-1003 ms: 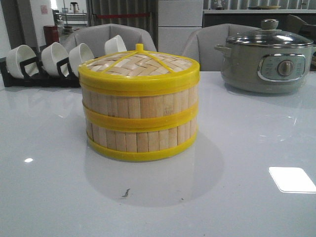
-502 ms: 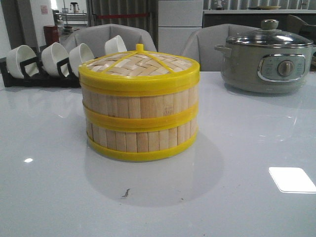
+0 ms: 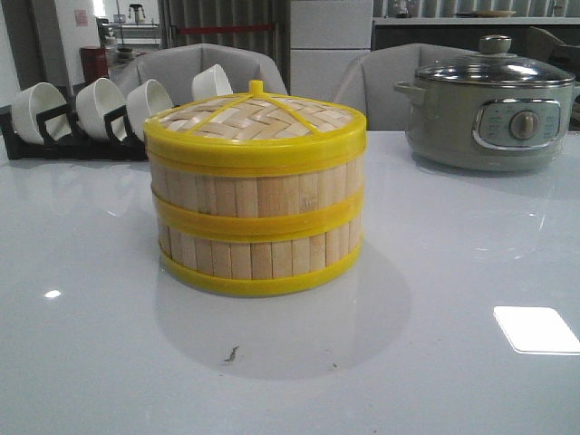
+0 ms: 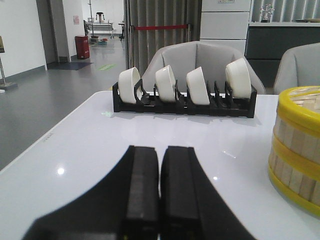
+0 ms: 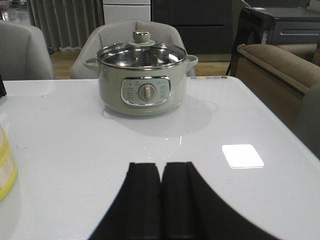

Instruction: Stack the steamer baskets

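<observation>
Two steamer baskets stand stacked in the middle of the white table: the upper basket (image 3: 256,190) sits squarely on the lower basket (image 3: 258,256). A flat woven-bamboo lid (image 3: 256,122) with a yellow rim and knob covers the top. The stack's edge shows in the left wrist view (image 4: 296,150) and a sliver in the right wrist view (image 5: 6,167). My left gripper (image 4: 160,150) is shut and empty, low over the table, left of the stack. My right gripper (image 5: 161,166) is shut and empty, right of the stack. Neither gripper shows in the front view.
A black rack of white bowls (image 3: 86,113) stands at the back left, also in the left wrist view (image 4: 185,90). A grey-green electric pot with a glass lid (image 3: 494,109) stands at the back right, ahead of the right gripper (image 5: 141,80). Chairs stand behind the table.
</observation>
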Tool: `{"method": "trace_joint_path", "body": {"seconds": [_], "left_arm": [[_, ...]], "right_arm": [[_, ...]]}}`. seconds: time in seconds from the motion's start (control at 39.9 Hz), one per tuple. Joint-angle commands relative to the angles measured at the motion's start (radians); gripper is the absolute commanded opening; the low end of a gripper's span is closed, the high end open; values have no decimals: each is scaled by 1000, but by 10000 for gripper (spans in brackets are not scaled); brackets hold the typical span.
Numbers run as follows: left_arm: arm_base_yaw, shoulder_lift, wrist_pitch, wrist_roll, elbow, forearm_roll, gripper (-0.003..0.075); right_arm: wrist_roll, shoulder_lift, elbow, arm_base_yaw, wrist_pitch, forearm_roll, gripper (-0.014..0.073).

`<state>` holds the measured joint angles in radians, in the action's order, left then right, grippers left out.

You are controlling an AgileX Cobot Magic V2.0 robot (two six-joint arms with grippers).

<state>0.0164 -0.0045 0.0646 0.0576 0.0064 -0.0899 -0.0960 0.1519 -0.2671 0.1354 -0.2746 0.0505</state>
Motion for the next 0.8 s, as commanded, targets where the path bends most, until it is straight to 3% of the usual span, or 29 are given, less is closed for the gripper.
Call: {"method": "trace_joint_path", "body": {"seconds": [0.0, 0.23, 0.43, 0.78], "left_arm": [[2, -11, -93, -6, 0, -15, 91], [2, -11, -96, -6, 0, -30, 91], [2, -11, -94, -161, 0, 177, 91], [2, -11, -87, -161, 0, 239, 91]], "right_arm": [[10, 12, -27, 7, 95, 10, 48], [10, 12, -27, 7, 95, 10, 48], [10, 12, -27, 7, 95, 10, 48], [10, 12, -27, 7, 95, 10, 48]]}}
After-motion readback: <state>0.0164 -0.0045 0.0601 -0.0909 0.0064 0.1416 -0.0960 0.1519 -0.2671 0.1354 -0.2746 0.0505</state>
